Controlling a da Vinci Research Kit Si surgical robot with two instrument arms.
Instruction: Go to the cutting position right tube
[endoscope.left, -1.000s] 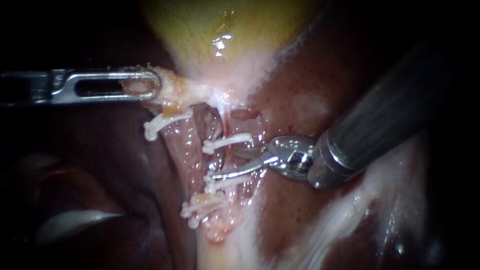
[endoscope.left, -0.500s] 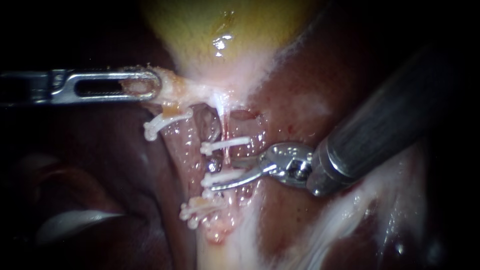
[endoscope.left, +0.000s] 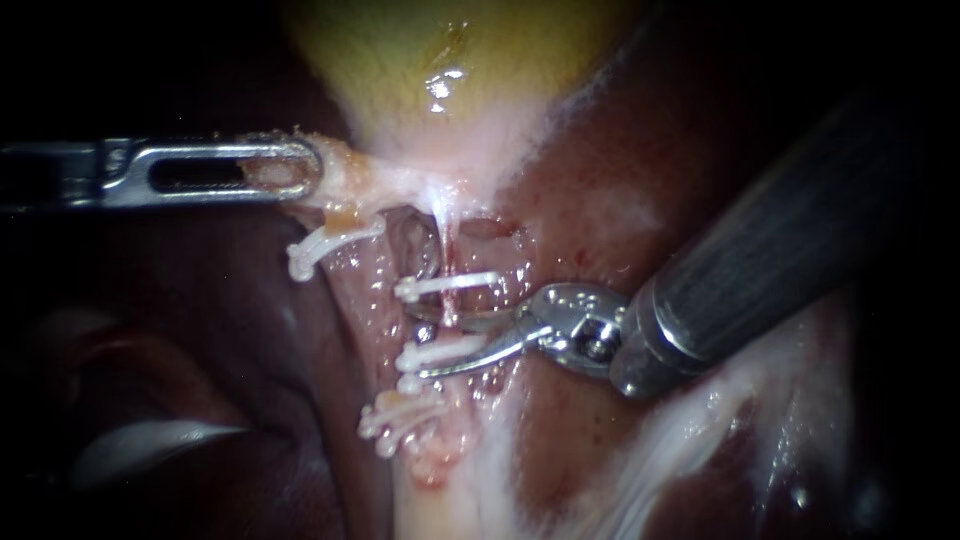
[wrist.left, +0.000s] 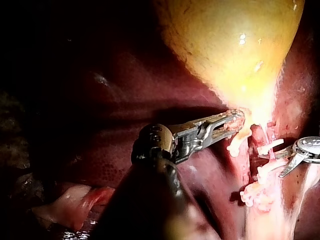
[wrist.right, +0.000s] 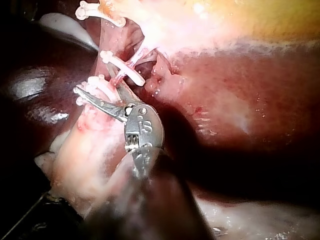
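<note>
The gallbladder (endoscope.left: 400, 50) is yellow, the liver (endoscope.left: 620, 180) dark red, the clips (endoscope.left: 450, 284) white, the right instrument (endoscope.left: 421, 348) silver-tipped.

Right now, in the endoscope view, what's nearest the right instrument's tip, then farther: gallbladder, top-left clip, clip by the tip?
1. Clip by the tip, against the right instrument.
2. Top-left clip, up and left.
3. Gallbladder, at top.
</note>
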